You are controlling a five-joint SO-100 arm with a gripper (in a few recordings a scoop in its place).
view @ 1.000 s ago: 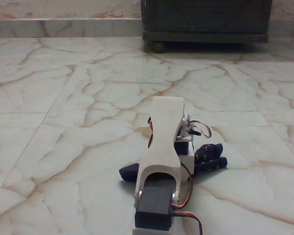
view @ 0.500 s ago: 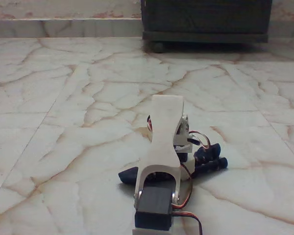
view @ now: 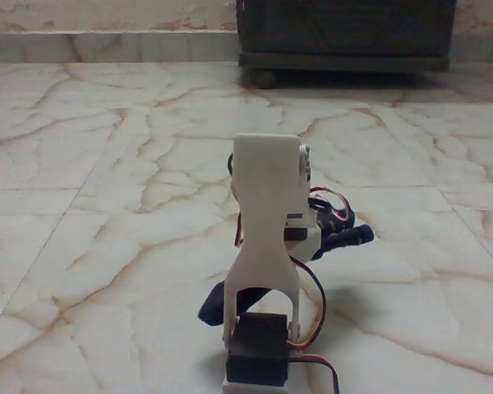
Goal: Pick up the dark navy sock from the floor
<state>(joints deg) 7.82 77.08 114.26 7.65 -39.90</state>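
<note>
The dark navy sock (view: 346, 239) hangs across my arm in the fixed view. Its right end sticks out above the floor (view: 107, 246) with a shadow under it. The left end (view: 216, 305) droops low beside the arm's base. The upright white arm link (view: 267, 205) hides the sock's middle and my gripper's fingers. The sock rides up with the arm, so the gripper reads as shut on it.
A dark cabinet on small feet (view: 345, 33) stands at the back right, against a low marble step (view: 107, 45). Red and black servo wires (view: 316, 287) loop at the arm's right side. Open tiled floor spreads to the left and right.
The arm has lifted and tilted upright over the last second. The sock's right end rose off the floor with it, while its left end trails low.
</note>
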